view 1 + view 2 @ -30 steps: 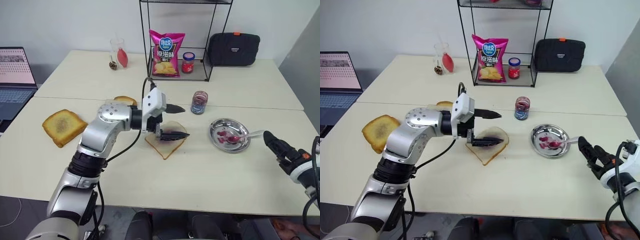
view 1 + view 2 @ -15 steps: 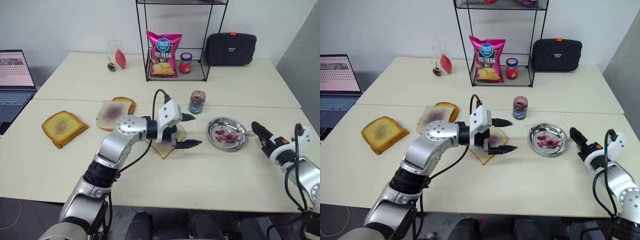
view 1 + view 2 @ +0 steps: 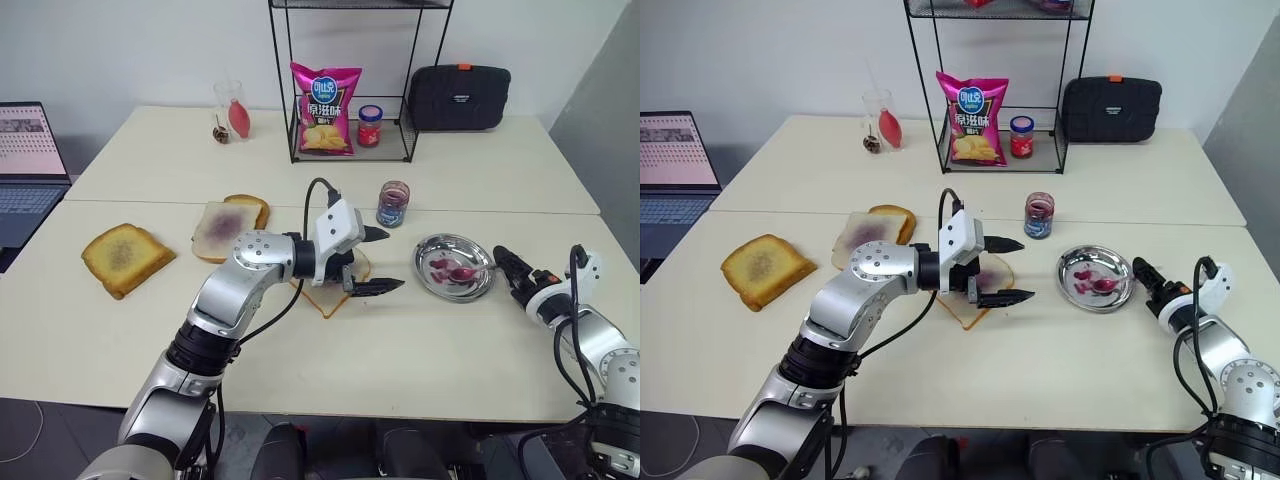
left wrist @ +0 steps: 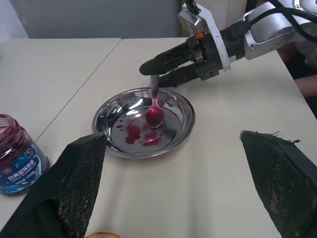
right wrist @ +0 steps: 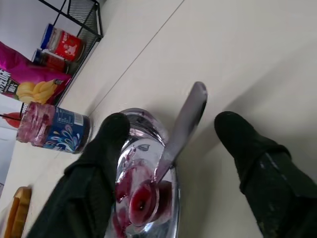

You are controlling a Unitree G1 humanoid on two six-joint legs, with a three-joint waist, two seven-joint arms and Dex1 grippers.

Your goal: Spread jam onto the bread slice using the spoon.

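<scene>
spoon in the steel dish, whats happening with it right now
The right hand is at the spoon, its fingers on either side of the handle but not yet clamped on it. The spoon's bowl, loaded with jam, rests in the steel dish. The left hand hovers open over the bread slice, which carries a dark jam patch. A jam jar stands behind the dish.
</scene>
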